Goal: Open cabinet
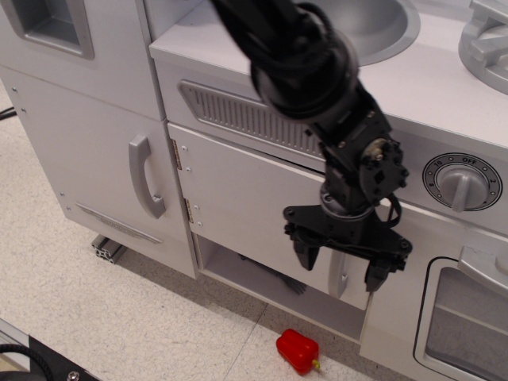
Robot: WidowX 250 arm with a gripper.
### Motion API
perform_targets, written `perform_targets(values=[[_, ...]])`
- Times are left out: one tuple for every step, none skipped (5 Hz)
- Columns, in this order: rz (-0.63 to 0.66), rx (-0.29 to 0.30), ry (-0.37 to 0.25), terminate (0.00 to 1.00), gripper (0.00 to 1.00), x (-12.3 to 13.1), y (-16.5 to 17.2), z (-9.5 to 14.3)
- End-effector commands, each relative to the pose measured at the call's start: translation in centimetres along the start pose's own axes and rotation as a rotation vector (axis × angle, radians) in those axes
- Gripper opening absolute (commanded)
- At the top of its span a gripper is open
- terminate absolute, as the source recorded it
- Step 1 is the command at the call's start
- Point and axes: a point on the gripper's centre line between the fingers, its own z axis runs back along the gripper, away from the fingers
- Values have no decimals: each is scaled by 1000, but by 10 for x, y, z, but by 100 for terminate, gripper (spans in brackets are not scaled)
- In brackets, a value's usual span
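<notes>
The cabinet door [238,208] is a flat white panel under the sink counter, hinged at its left edge and standing slightly ajar at its right edge. Its curved pale-grey handle [339,278] is at the right side, mostly hidden behind my gripper. My black gripper [340,269] hangs in front of the handle, open, with one finger on each side of it. I cannot tell if the fingers touch it. The compartment's dark inside [262,274] shows below the door.
A taller narrow white door with a grey handle [145,176] stands at the left. An oven door with a window [464,321] and a dial [462,182] are at the right. A red toy pepper [298,350] lies on the floor below. The sink bowl [381,28] is on top.
</notes>
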Motion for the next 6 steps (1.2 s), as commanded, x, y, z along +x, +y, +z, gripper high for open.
perform_targets(values=[[-7,25,-90,0,100,29,-1,-4],[-53,37,-105,0,100,31,2,-12],[-63,23,-118,0,0,33,3,-13],[-49,23,-127,0,0,34,3,-14],[-46,16,-104,0,0,26,8,-14],[-66,11,-87,0,0,8,14,-9]])
